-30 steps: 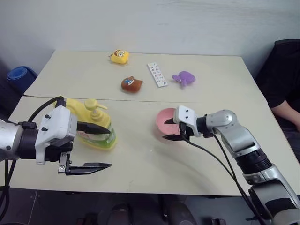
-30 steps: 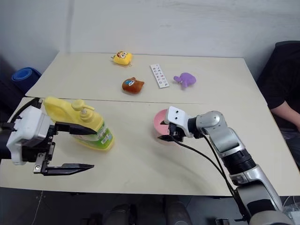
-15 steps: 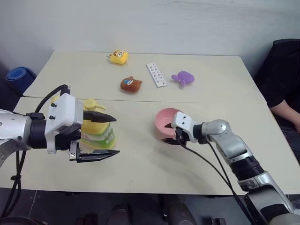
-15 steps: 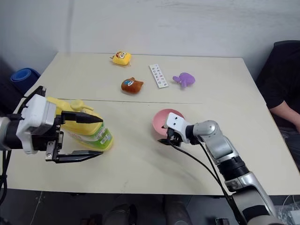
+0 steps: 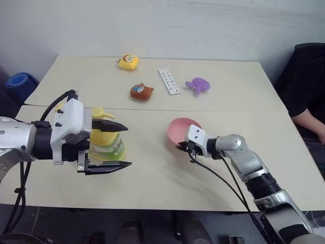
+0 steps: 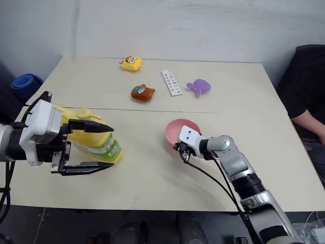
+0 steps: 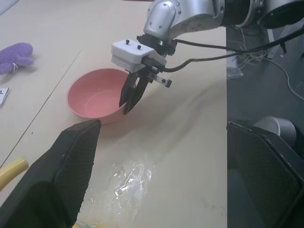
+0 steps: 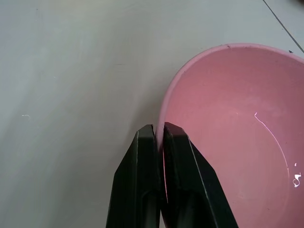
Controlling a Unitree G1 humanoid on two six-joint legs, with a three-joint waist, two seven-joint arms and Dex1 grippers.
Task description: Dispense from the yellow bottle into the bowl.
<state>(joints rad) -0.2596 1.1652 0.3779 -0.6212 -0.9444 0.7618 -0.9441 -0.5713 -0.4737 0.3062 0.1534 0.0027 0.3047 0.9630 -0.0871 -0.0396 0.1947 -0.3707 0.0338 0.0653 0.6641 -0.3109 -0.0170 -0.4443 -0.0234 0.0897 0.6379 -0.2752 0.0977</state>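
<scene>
The yellow bottle (image 5: 104,141) stands at the table's front left, its pump top toward the bowl. My left gripper (image 5: 129,145) hangs open beside it, one finger just in front of the pump and one low in front, apart from the bottle. The pink bowl (image 5: 179,128) sits at mid-table. My right gripper (image 8: 159,130) is shut on the bowl's (image 8: 228,118) near rim, one finger inside and one outside. The left wrist view looks past its own wide fingers (image 7: 71,161) at the bowl (image 7: 95,99) and the right gripper (image 7: 129,107).
At the table's far side lie a yellow toy (image 5: 128,61), a brown toy (image 5: 142,91), a white card (image 5: 170,81) and a purple toy (image 5: 198,84). A person in black (image 5: 307,86) sits at the right edge. A blue roll (image 5: 20,84) lies off the left side.
My right gripper has sunk onto the bowl's near rim and shut on it. The left gripper has stayed open beside the bottle.
</scene>
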